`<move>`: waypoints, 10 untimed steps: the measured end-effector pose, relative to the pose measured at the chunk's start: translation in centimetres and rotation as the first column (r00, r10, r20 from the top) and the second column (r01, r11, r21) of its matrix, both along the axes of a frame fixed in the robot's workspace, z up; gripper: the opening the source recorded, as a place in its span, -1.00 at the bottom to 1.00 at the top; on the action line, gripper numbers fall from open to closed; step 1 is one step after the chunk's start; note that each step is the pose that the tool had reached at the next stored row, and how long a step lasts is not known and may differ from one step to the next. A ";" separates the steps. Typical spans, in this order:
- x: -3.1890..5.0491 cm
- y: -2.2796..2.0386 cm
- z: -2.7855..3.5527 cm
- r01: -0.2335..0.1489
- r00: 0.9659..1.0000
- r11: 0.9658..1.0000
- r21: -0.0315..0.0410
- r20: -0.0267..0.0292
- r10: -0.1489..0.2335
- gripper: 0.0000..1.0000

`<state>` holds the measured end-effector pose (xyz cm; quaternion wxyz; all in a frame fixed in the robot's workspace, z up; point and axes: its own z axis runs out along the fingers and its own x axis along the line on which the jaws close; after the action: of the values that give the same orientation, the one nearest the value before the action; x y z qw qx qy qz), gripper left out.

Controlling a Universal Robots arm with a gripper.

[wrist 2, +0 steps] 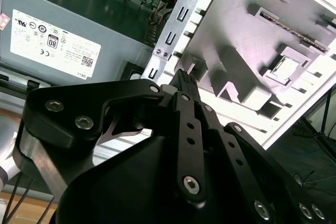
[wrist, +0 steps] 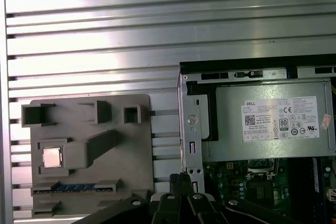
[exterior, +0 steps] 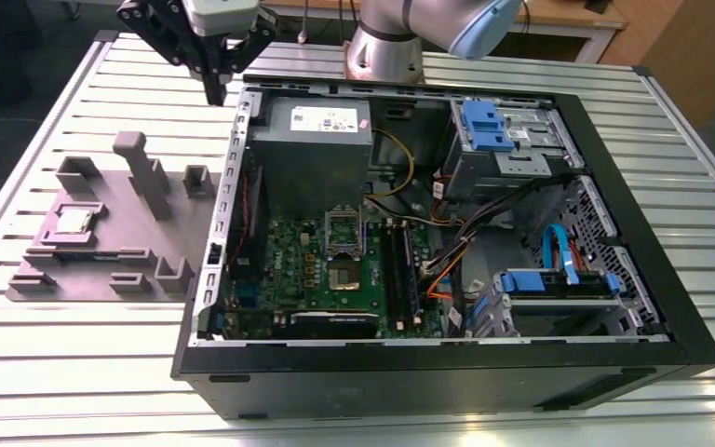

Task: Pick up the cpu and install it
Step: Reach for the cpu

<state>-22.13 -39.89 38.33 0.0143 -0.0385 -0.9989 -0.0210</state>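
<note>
The cpu (exterior: 75, 220) is a small silvery square chip lying in a recess of a grey fixture plate (exterior: 134, 251) on the exterior view's left. It also shows in both wrist views, as the cpu (wrist: 51, 157) and the cpu (wrist 2: 286, 66). My gripper (exterior: 215, 91) hangs above the table at the far corner of the open computer case (exterior: 457, 372), well away from the chip. Its black fingers (wrist: 181, 179) are shut together with nothing between them. On the motherboard (exterior: 295, 270) inside the case, the socket frame (exterior: 344, 250) stands open.
A grey power supply box (exterior: 314, 140) with a white label sits at the far end of the case, close to my gripper. Blue drive brackets (exterior: 488, 126) and loose cables (exterior: 457, 251) fill the case's right side. Grey posts (exterior: 141, 172) rise from the fixture plate. The table (exterior: 85, 363) is ribbed metal.
</note>
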 end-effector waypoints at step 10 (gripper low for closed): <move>-0.74 0.00 -0.05 0.000 1.000 1.000 0.000 0.000 0.000 -0.80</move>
<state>-22.86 -39.89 38.28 0.0143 -0.0385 -0.9989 -0.0210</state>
